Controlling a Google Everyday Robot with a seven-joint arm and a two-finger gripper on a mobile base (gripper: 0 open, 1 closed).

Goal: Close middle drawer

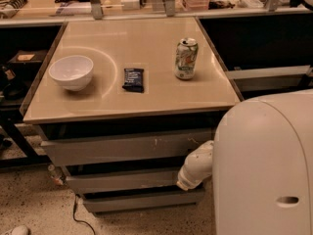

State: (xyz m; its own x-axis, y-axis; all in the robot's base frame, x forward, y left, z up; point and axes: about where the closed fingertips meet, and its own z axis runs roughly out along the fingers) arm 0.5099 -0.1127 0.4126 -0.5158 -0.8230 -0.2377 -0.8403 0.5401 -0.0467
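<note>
The cabinet has three grey drawer fronts under a beige top. The top front (122, 148) bears whitish scratch marks. The middle drawer (122, 181) is the plain grey front below it; it stands slightly further back than the top front, with a dark gap above it. My gripper (188, 181) is at the end of the white arm and rests against the right end of the middle drawer front. My large white arm housing (264, 165) hides the cabinet's right side.
On the cabinet top (146, 97) stand a white bowl (71, 72), a dark snack packet (133, 79) and a drink can (186, 58). The bottom drawer (142, 199) sits lowest. A cable (78, 217) lies on the speckled floor. Cluttered shelves run behind.
</note>
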